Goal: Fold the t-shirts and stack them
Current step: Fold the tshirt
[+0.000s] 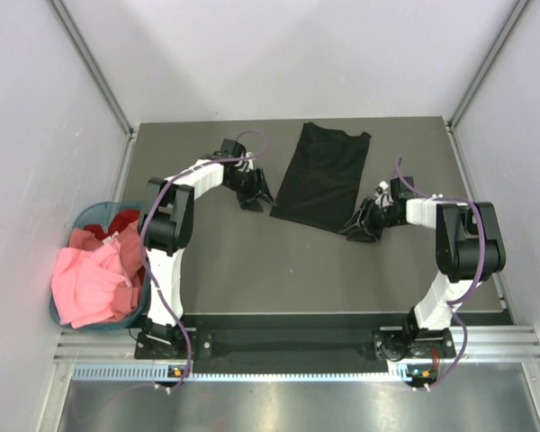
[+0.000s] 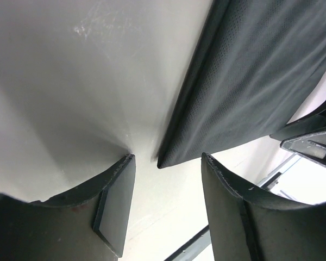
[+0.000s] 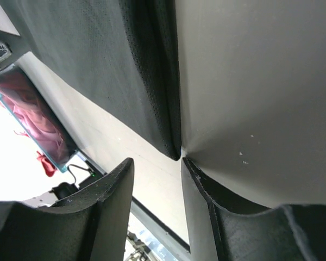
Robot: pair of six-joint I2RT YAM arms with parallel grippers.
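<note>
Black shirt (image 1: 324,175) lies flat between 2 grippers. Left gripper (image 1: 256,198) and right gripper (image 1: 353,229) both gape empty, each just short of a near corner.

A robot lab test cell: bare white panels (image 1: 27,117) on aluminium struts (image 1: 92,65) enclose a dark surface (image 1: 279,270) and bolted-down arms (image 1: 166,229).

The dark grey flat counter (image 1: 252,270) lies bare on the near side of the folded plain black fabric t-shirt (image 1: 322,175). Beside the counter's left edge the round teal basket (image 1: 94,209) bars the way.
</note>
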